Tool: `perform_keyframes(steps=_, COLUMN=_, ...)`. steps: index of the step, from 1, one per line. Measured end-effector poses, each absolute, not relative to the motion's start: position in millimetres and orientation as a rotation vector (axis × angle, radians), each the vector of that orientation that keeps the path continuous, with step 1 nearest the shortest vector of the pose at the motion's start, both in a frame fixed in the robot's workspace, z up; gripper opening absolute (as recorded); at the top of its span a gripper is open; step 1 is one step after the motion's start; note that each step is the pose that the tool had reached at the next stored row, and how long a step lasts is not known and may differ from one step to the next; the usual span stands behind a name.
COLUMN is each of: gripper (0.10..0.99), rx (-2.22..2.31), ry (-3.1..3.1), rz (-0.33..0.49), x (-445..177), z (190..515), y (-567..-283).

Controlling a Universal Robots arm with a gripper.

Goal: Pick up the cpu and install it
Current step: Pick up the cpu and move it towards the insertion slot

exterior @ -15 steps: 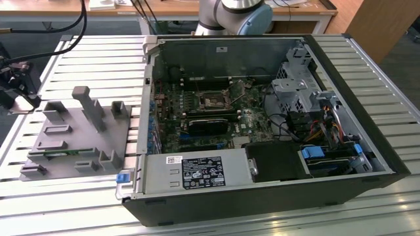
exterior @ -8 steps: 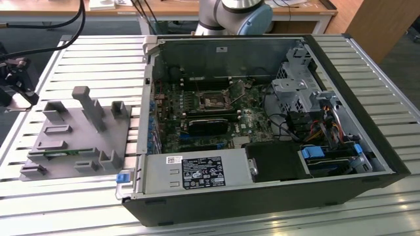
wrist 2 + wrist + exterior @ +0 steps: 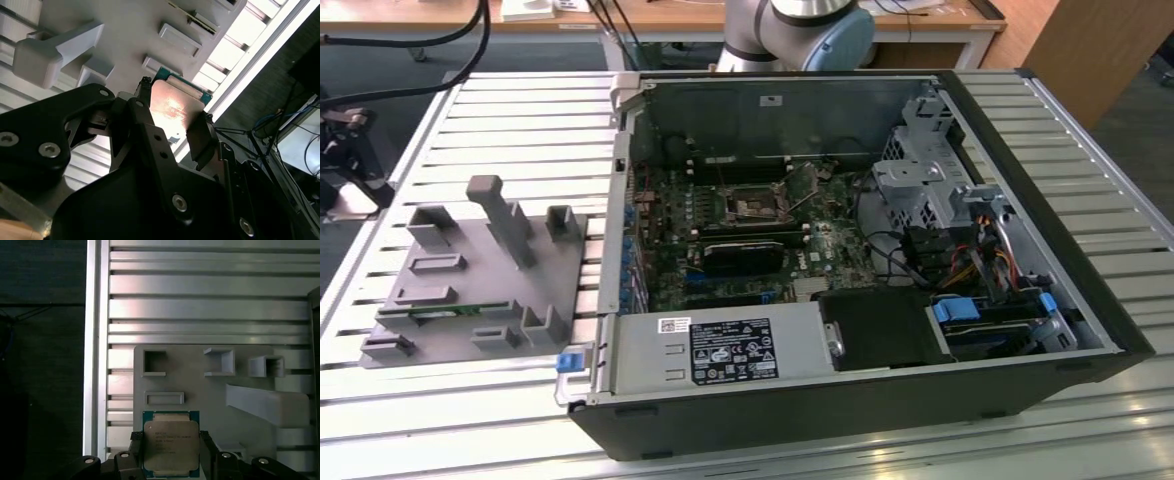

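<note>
The cpu [image 3: 171,444] sits in the gripper [image 3: 170,441], over the holder [image 3: 200,389] lying on the table [image 3: 200,290].

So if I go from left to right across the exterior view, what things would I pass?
Grey plastic holder tray → green motherboard → silver metal drive cage → black side wall of the computer case.
</note>
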State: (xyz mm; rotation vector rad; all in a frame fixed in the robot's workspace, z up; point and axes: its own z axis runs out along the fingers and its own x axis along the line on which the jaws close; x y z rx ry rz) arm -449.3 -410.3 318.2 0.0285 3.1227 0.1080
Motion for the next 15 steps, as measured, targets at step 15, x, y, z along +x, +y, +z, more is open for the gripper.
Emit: perform_keyframes(steps=15, gripper=0.533, rx=0.028, ry=3.123, rz=0.108, x=-449.3, z=337.2, y=-410.1)
